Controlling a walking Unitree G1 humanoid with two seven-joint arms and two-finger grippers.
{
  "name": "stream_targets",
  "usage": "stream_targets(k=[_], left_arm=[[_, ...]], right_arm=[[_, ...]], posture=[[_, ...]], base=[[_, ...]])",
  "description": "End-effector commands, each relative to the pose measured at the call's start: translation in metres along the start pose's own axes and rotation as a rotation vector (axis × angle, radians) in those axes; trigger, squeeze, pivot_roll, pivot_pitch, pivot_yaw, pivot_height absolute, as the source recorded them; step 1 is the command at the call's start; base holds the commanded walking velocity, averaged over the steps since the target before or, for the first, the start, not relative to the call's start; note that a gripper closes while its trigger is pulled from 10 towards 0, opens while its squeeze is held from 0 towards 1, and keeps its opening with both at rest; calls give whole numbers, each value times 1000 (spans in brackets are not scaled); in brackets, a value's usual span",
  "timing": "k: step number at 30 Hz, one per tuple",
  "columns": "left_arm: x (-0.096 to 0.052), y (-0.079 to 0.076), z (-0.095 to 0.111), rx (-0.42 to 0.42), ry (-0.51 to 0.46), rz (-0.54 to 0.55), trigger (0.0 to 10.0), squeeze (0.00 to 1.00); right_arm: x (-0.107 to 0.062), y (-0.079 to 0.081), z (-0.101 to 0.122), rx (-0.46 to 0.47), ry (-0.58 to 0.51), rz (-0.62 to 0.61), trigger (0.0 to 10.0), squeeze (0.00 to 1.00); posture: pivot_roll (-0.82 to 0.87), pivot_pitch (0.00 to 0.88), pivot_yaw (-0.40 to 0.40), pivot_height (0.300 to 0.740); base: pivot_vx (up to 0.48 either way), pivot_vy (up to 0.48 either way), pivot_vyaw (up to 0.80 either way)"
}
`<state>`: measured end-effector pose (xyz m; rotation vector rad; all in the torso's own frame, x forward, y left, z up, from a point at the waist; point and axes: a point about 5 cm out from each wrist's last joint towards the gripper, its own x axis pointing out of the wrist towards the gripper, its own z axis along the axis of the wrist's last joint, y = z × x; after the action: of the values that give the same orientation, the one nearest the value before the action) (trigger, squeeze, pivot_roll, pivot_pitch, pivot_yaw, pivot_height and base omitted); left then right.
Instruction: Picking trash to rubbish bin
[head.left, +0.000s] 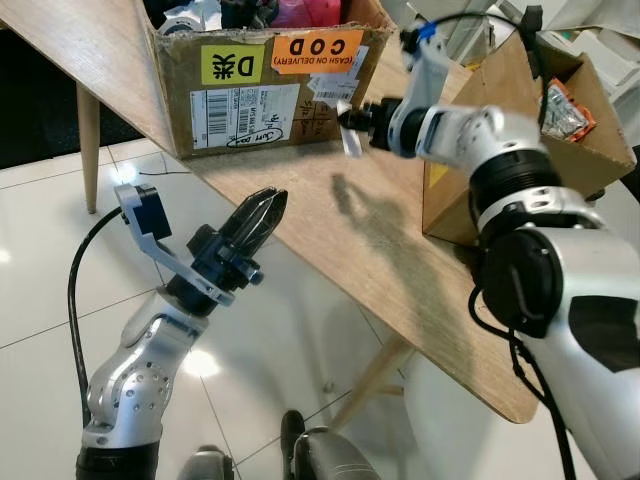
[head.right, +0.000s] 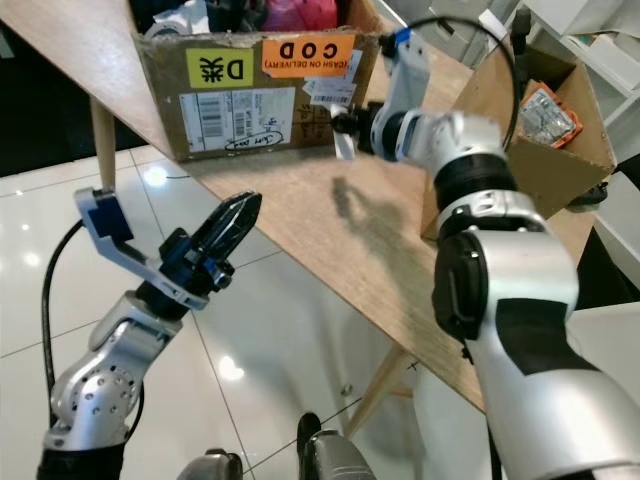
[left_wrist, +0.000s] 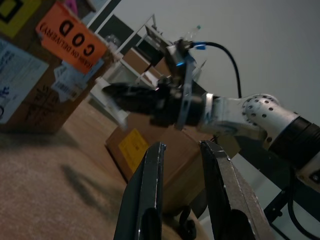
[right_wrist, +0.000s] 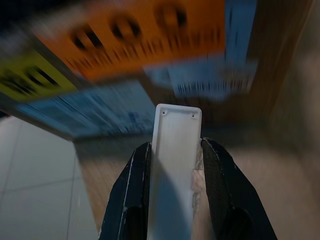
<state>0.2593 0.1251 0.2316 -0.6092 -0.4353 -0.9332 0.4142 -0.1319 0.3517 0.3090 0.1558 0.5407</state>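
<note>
High up off the table's front edge, the left gripper (head.left: 262, 215) hangs over the white floor tiles (head.left: 60, 290), its two fingers slightly parted around nothing. Up above the wooden table (head.left: 400, 270), the right gripper (right_wrist: 175, 150) is clamped on one flat white plastic strip (right_wrist: 175, 165), held in the air just in front of the labelled cardboard box (head.left: 260, 90). Two boxes share the table: that one at the far-left edge and an open box (head.left: 560, 150) at the right edge, with bare wood between them.

Count: two cardboard boxes, one labelled (head.left: 265, 85), one open-flapped (head.left: 530, 130), on one wooden surface (head.left: 400, 270); one white flat piece (right_wrist: 172, 165); two claws, left (head.left: 262, 212), right (head.left: 350, 120)
</note>
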Motion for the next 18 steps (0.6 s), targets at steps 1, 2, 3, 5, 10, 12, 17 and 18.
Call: stream_targets(k=[1, 2, 3, 5, 10, 12, 17, 18], left_arm=[[1, -1, -2, -20, 12, -24, 10000, 0], [2, -2, -1, -18, 8, -43, 10000, 0], [2, -2, -1, -18, 8, -43, 10000, 0], [3, -3, 0, -17, 6, -57, 10000, 0], [6, -8, 6, -12, 16, -146, 10000, 0], [7, -8, 8, 2, 25, -175, 10000, 0], [9, -7, 16, 35, 33, -223, 10000, 0], [10, -7, 18, 41, 32, -229, 10000, 0]], right_arm=[[-11, -3, 17, 11, -60, 14, 10000, 0], [-18, -6, 24, 11, -87, 30, 10000, 0], [-18, -6, 24, 11, -87, 30, 10000, 0], [-23, -7, 27, 7, -102, 45, 10000, 0], [-37, -5, 35, -35, -170, 125, 10000, 0], [-43, -6, 35, -54, -198, 144, 10000, 0], [-58, -5, 33, -70, -255, 207, 10000, 0], [-60, -5, 33, -63, -265, 222, 10000, 0]], posture=[[-5, 186, -131, 740], [-5, 182, -126, 740], [-5, 182, -126, 740], [-5, 182, -126, 740], [9, 158, -108, 740], [11, 145, -101, 740], [7, 133, -90, 740], [7, 133, -90, 740]], base=[[0, 0, 0], [0, 0, 0], [0, 0, 0], [0, 0, 0], [0, 0, 0], [0, 0, 0], [0, 0, 0], [0, 0, 0]])
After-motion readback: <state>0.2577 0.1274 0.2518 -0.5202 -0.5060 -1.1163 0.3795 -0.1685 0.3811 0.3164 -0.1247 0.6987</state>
